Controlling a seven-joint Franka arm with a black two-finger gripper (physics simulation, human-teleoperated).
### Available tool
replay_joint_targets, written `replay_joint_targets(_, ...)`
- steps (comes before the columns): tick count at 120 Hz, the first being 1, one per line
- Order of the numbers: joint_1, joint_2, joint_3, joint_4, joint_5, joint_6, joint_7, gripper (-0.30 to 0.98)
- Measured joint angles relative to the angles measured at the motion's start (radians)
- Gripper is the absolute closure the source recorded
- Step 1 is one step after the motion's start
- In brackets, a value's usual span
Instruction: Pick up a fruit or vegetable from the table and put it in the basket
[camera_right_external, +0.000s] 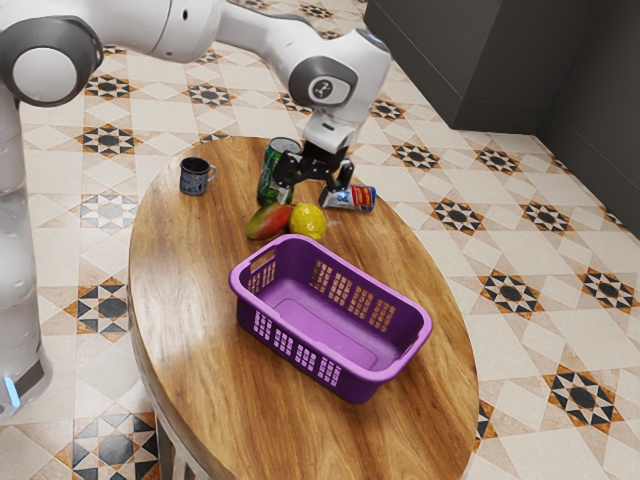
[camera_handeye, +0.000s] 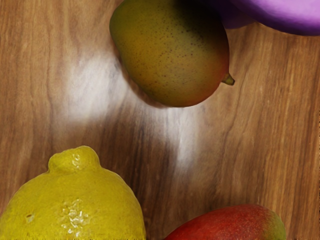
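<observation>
Bright purple basket (camera_right_external: 355, 368), yellow lemon (camera_right_external: 307, 221)

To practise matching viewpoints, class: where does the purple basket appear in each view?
Exterior view: the basket is near the centre, whole.
Wrist view: only part, in a corner beyond the speckled mango from the lemon.
Shared landmark: the wooden tabletop.

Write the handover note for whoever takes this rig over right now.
End effector: open, holding nothing, over the table near the fruit.
Fruit: yellow lemon and red mango side by side; speckled green-and-red fruit close to the basket. All outside the basket.
Basket: purple, upright on the table, no fruit visible inside.
Done: end effector is near the fruit; nothing is grasped.
Left: grip one fruit, lift it, carry it over the basket rim, release it inside.
</observation>
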Motion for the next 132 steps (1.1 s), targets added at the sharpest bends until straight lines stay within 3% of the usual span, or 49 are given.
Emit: replay_joint_targets(132, 0.127, 0.024, -0.034, -0.006, -0.036, 0.068, -0.011, 0.01)
